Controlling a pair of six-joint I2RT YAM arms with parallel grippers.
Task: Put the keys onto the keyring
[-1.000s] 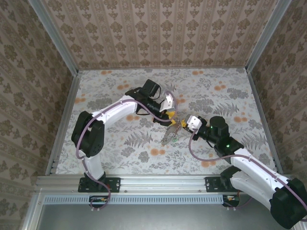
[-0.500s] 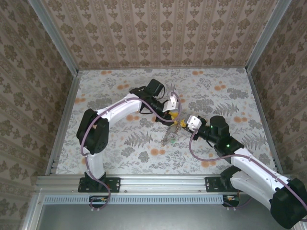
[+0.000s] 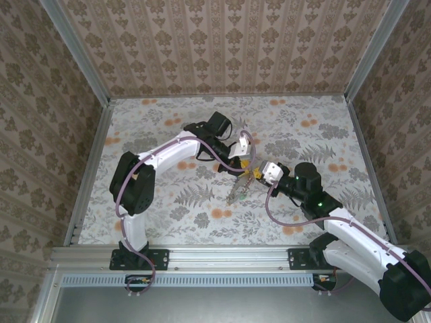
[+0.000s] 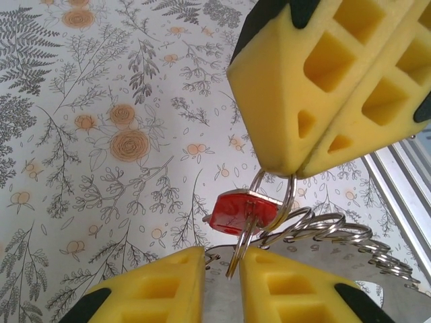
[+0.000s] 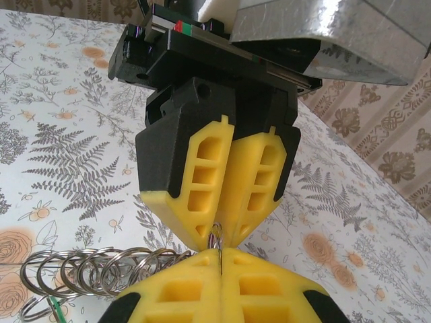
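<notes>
Where the two arms meet, above the middle of the table (image 3: 168, 208), the right gripper (image 5: 221, 259) has its yellow pads pressed flat together, and a thin metal wire comes out of the seam between them. Seen from the left wrist, this wire is a small loop of the keyring (image 4: 337, 239). The right gripper pinches the loop at its top, and the rest of the keyring hangs from there as a row of linked grey rings. In the top view the keyring hangs about halfway between the left and right edges of the table; whether its lower end touches the surface I cannot tell.

A red key (image 4: 239, 212) sits against the pinched loop, just under the right gripper's pads, with its head tilted.

The left gripper (image 4: 222, 259) faces the right one tip to tip, very close. Its pads stand on both sides of the lower part of the loop. From its own camera a narrow gap shows between them, but from the right wrist they look almost joined, so I cannot tell if they squeeze the metal or only surround it.
</notes>
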